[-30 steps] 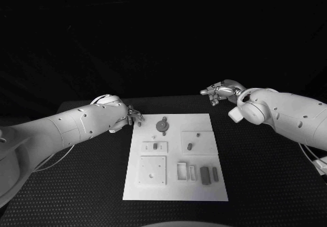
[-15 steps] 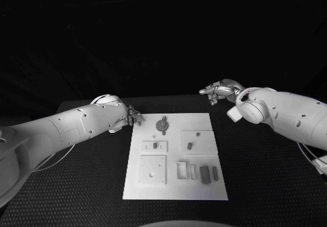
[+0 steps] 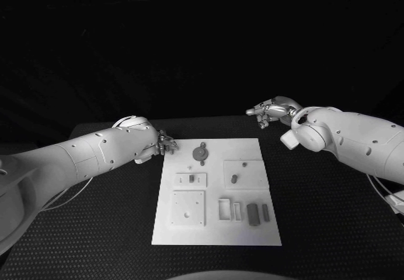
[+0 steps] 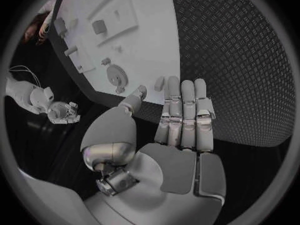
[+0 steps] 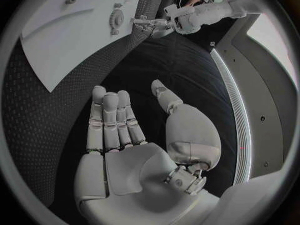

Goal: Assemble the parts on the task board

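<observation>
The white task board lies flat in the middle of the black table. On it sit a round grey part near the far edge, two small parts on raised square plates, and two dark bars near the front right. My left hand rests at the board's far left corner, fingers straight and apart, holding nothing. My right hand hangs beyond the far right corner, also spread and holding nothing.
A raised square plate and a rectangular frame stand on the board's near half. Black textured table surrounds the board on both sides. The board and round part lie ahead of the left fingers.
</observation>
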You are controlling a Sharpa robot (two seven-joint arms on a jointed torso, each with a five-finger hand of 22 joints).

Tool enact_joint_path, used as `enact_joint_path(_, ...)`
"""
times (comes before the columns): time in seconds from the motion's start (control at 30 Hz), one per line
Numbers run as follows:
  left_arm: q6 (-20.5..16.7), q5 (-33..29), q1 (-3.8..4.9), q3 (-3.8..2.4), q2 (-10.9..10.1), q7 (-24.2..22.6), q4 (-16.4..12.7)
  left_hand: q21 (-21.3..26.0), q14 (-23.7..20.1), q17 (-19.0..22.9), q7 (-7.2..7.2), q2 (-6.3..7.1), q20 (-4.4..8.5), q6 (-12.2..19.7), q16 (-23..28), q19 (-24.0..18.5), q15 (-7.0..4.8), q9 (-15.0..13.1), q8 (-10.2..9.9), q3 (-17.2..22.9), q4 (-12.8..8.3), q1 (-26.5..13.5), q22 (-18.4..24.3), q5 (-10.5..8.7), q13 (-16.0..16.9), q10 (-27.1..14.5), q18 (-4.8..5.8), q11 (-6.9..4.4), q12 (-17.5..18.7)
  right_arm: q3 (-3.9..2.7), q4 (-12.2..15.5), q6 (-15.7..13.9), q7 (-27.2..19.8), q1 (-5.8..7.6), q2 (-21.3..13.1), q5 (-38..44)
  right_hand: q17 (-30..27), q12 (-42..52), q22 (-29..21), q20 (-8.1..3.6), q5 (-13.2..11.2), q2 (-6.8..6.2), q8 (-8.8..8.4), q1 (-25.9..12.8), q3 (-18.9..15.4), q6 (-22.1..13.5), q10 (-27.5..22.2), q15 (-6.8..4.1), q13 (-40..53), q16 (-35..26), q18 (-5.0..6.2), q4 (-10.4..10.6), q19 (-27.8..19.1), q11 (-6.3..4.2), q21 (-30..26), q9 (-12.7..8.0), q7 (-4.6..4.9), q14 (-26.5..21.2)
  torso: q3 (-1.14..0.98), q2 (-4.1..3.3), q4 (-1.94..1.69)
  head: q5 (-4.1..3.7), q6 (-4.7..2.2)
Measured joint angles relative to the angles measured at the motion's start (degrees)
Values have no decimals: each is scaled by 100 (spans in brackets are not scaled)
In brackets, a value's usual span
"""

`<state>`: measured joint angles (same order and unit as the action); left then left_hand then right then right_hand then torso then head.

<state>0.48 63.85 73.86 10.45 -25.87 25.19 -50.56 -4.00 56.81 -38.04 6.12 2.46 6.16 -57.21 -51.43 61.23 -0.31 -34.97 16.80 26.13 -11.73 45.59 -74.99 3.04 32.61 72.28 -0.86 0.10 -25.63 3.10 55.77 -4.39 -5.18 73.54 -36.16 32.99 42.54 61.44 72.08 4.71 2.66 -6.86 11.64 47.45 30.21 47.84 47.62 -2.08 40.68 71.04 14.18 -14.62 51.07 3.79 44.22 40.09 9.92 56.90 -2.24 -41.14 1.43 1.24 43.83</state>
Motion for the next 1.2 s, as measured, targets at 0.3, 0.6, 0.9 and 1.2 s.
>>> enact_joint_path(0.3,22,-11,-9,18,30,-3,37,0,0,24,0,-55,0,0,-22,0,0,16,0,-12,-53,55,0,0,-7,0,0,0,0,0,-3,1,1,0,15,-1,0,0,-5,21,0,0,0,0,0,1,0,1,-7,0,0,0,-21,0,-5,0,-1,0,2,0,3,9,3)
enact_joint_path(0.6,42,-15,-13,54,28,-23,97,0,0,62,-20,-128,0,-20,-44,0,0,40,0,-18,-142,87,0,0,-20,0,-1,0,0,0,-9,2,2,-2,19,-2,0,0,-5,42,0,0,0,0,0,8,0,1,-13,1,-1,0,0,0,-20,0,-9,0,2,0,4,-7,15)
enact_joint_path(0.9,45,-17,-16,74,43,-37,107,0,0,100,-20,-179,0,-20,-67,0,0,60,0,-9,-229,138,0,0,-33,0,0,0,0,0,-9,2,6,-5,31,-3,-3,0,-5,42,0,0,0,0,0,9,0,2,-22,-19,-1,0,0,0,-19,0,-10,1,2,0,5,-12,4)
enact_joint_path(1.2,47,-19,-28,78,43,-60,127,0,0,145,-20,-316,20,-20,-88,21,0,89,0,21,-337,230,0,0,-48,12,0,-12,0,0,-9,3,8,-7,28,-6,-5,0,-5,41,0,0,0,0,0,10,0,2,-28,-18,-1,0,0,0,-20,1,-11,1,2,0,1,-14,19)
